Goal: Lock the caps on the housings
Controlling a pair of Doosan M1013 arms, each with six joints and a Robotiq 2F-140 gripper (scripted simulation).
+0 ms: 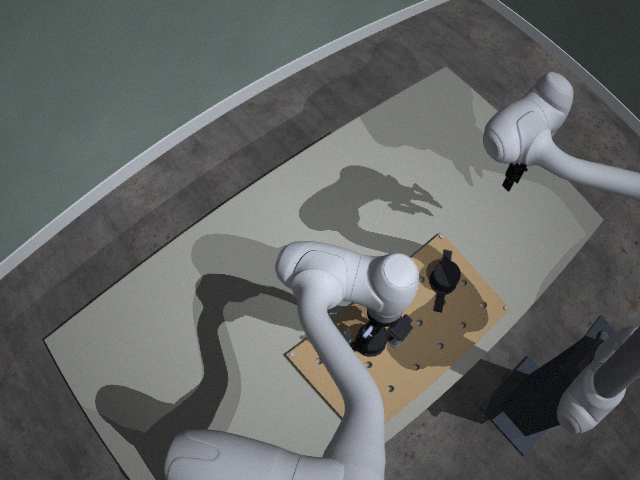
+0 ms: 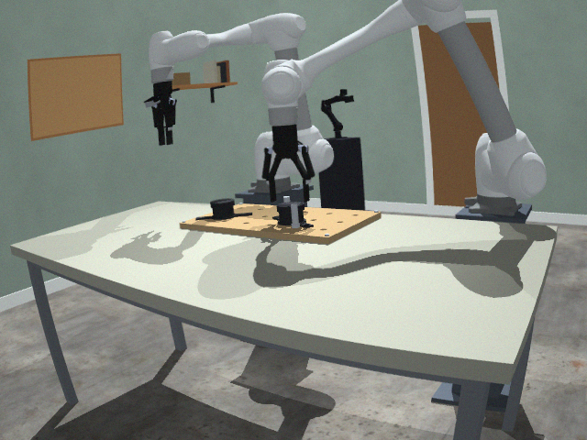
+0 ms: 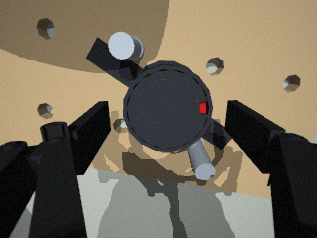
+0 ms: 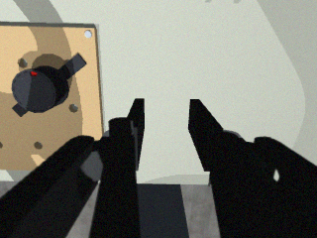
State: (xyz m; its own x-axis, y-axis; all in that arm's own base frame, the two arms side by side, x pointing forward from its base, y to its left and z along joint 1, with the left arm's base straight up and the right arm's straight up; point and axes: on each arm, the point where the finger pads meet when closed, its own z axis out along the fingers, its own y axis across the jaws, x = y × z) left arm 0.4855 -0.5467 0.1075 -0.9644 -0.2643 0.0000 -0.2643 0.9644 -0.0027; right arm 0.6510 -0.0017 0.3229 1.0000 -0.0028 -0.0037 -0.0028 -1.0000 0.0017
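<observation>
The first housing with its round black cap (image 1: 373,345) (image 2: 283,215) (image 3: 163,109) stands upright on the wooden board (image 1: 403,382) (image 2: 350,216) (image 3: 258,30). Its red mark (image 3: 203,107) faces the right finger in the left wrist view. My left gripper (image 2: 289,197) (image 3: 167,115) is open around this cap, with gaps on both sides. The second housing with its cap (image 1: 445,277) (image 2: 222,208) (image 4: 34,91) stands upright at the board's other end, its red mark (image 1: 440,265) (image 4: 34,73) visible. My right gripper (image 2: 165,143) (image 4: 166,114) is partly open and empty, high above the table beyond that end.
Two light grey pegs (image 3: 121,46) (image 3: 204,171) stand beside the first housing's bars; the upper one overlaps a bar in the left wrist view, contact unclear. The board has several holes and small corner studs. My left arm (image 1: 356,361) reaches over part of the board.
</observation>
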